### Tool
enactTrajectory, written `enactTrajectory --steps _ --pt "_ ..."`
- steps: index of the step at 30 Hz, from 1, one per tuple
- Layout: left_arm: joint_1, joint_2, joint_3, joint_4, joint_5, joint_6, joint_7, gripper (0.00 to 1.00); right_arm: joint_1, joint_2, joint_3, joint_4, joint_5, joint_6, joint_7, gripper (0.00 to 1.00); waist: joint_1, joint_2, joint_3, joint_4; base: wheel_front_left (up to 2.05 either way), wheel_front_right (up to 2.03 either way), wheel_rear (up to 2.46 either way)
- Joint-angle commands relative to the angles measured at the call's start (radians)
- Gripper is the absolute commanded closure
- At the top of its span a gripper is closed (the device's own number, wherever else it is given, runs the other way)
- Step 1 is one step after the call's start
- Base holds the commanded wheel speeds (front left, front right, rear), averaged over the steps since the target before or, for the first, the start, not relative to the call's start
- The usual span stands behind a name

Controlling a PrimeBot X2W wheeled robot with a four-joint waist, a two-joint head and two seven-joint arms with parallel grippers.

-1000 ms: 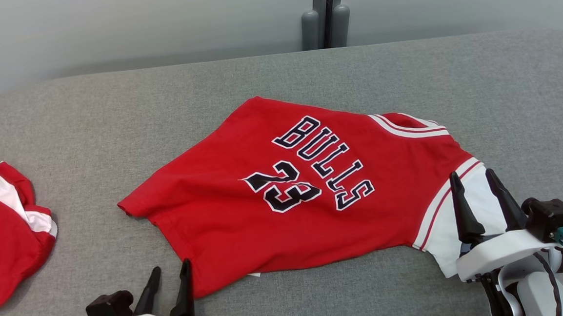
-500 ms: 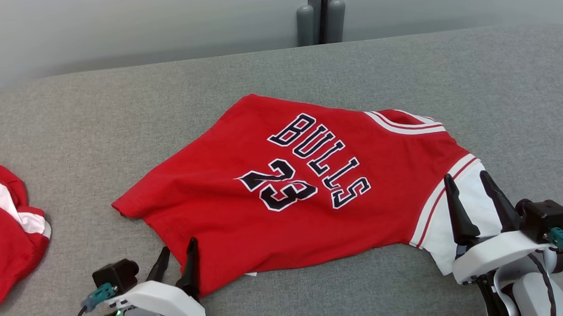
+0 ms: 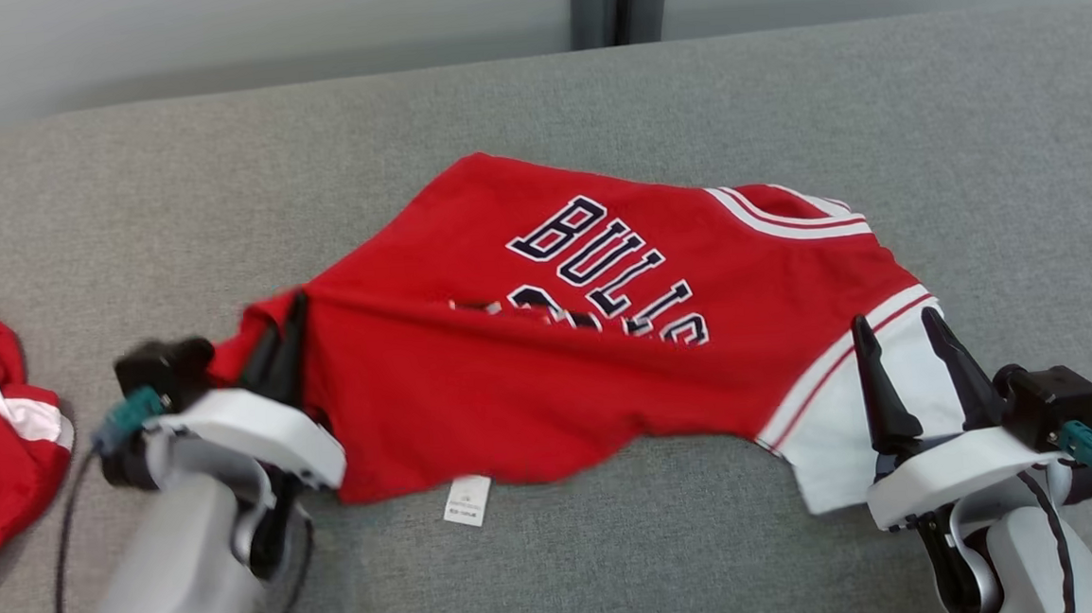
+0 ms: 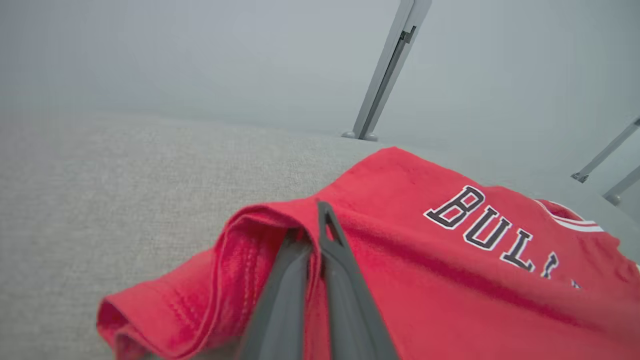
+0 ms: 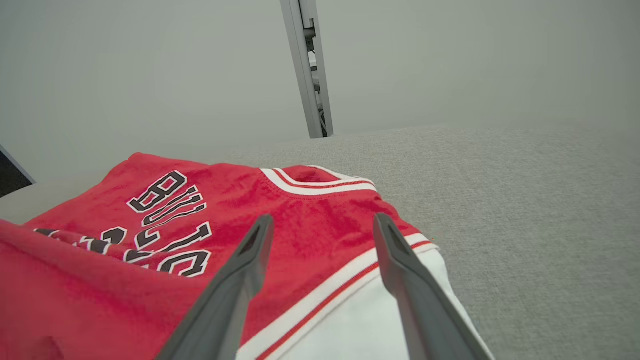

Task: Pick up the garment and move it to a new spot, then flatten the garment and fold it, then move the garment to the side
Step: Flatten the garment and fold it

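The left gripper (image 3: 283,315), jaws closed, is pinching the raised hem corner of a red short-sleeved jersey with dark lettering (image 3: 533,402). The right gripper (image 3: 893,323), jaws spread apart, is pointing across its white sleeve (image 3: 835,455). The jersey is lying mid-way across a grey fabric surface (image 3: 589,86).

Dark, white-edged "BULLS" stands across the red jersey (image 3: 477,415); its number is mostly hidden.

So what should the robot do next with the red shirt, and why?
Probably close the right jaws on the white panel. The left jaws are shut on a bunched corner of the red shirt, while the right jaws stand open over that panel, so only one side is held.
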Motion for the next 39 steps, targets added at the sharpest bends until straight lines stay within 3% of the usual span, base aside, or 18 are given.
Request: enactTrajectory --steps 1,11,16,17,18,19,20,28,39 --pt "-0.047 0.029 0.001 0.004 0.026 -0.004 0.000 1.00 -0.016 -0.006 0.004 -0.004 0.008 0.000 0.000 0.00 0.0000 0.0000 0.021 -0.010 0.00 0.00 0.00" --pt "-0.249 0.118 0.012 0.114 0.089 0.006 0.000 1.00 -0.063 -0.006 0.035 -0.018 0.036 0.000 0.000 0.00 0.0000 0.0000 0.101 -0.081 0.00 0.00 0.00" --pt "-0.271 0.116 0.048 0.103 0.147 0.031 0.000 1.00 -0.074 -0.006 0.034 -0.018 0.025 0.000 0.000 0.00 0.0000 0.0000 0.121 -0.099 0.00 0.00 0.00" --pt "-0.276 0.117 0.048 0.111 0.159 0.032 0.000 0.84 -0.074 -0.006 0.036 -0.017 0.025 0.000 0.000 0.00 0.0000 0.0000 0.122 -0.102 0.00 0.00 0.00" --pt "-0.281 0.114 0.064 0.107 0.176 0.041 -0.001 0.56 -0.077 -0.006 0.038 -0.015 0.025 0.000 0.000 0.00 0.0000 0.0000 0.119 -0.106 0.00 0.00 0.00" --pt "-0.277 0.111 0.073 0.101 0.184 0.049 -0.001 0.42 -0.078 -0.006 0.038 -0.014 0.025 0.000 0.000 0.00 0.0000 0.0000 0.116 -0.107 0.00 0.00 0.00" --pt "-0.265 0.105 0.085 0.095 0.190 0.055 0.000 0.00 -0.077 -0.006 0.037 -0.014 0.026 0.000 0.000 0.00 0.0000 0.0000 0.112 -0.108 0.00 0.00 0.00" --pt "-0.108 0.063 0.155 0.058 0.248 0.104 0.000 0.00 -0.042 -0.006 0.038 -0.008 0.032 0.000 0.000 0.00 0.0000 0.0000 0.027 -0.091 0.00 0.00 0.00" --pt "0.164 -0.014 0.228 -0.126 0.334 0.116 0.000 0.00 0.029 -0.006 0.041 -0.014 0.010 0.000 0.000 0.00 0.0000 0.0000 -0.082 -0.034 0.00 0.00 0.00"
